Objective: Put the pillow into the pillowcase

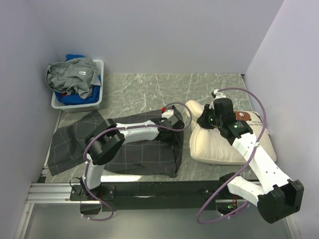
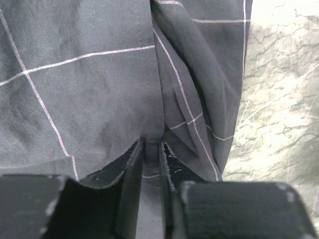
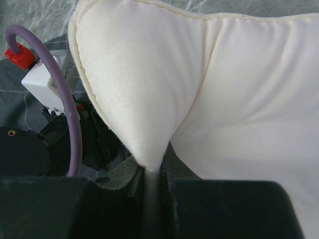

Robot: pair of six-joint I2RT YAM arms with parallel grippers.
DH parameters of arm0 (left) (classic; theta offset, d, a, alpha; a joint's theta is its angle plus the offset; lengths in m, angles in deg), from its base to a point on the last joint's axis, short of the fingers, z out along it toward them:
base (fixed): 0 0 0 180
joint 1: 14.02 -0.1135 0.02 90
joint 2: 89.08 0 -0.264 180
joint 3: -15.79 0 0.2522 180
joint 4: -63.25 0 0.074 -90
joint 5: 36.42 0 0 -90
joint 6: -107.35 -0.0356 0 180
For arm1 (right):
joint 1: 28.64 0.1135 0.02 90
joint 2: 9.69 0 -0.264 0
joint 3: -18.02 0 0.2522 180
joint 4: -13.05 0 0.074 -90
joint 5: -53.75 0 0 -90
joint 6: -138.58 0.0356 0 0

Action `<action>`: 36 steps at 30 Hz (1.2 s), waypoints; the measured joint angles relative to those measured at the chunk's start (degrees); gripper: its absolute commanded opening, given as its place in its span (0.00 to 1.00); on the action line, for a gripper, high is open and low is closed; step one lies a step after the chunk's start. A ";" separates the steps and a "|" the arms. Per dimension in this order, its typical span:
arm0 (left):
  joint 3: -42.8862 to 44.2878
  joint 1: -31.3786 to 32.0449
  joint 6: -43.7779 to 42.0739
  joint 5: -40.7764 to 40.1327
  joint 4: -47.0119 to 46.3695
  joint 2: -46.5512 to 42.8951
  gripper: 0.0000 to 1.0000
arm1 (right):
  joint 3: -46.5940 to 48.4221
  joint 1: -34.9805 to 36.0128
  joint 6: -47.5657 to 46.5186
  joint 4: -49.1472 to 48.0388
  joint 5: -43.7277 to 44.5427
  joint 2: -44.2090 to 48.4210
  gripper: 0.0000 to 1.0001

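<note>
The dark grey pillowcase [image 1: 134, 154] with thin light grid lines lies flat on the left half of the table. My left gripper [image 1: 180, 122] is at its right edge. In the left wrist view the gripper [image 2: 151, 149] has its jaws nearly together, with a fold of the pillowcase [image 2: 89, 89] pinched between them. The cream pillow [image 1: 214, 147] lies just right of the pillowcase. My right gripper [image 1: 203, 119] is at its upper left corner. In the right wrist view the gripper [image 3: 151, 172] is shut on a pulled-up corner of the pillow [image 3: 224, 89].
A white basket [image 1: 77, 84] heaped with grey and blue clothes stands at the back left by the wall. Marble tabletop [image 1: 149, 89] shows behind both fabrics. The two grippers are close together, and the left wrist [image 3: 45, 84] shows in the right wrist view.
</note>
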 measured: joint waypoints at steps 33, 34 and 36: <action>-9.70 -2.75 4.39 -0.83 -0.20 -22.16 0.01 | -14.93 15.91 3.69 -7.41 -3.26 -0.22 0.00; -9.70 -2.75 4.42 -0.79 -0.28 -22.16 0.01 | -15.39 16.28 3.96 -7.85 -3.15 -0.68 0.00; -10.10 -2.78 4.42 -0.57 -0.79 -22.21 0.01 | -15.67 17.00 4.11 -8.31 -2.84 -1.79 0.00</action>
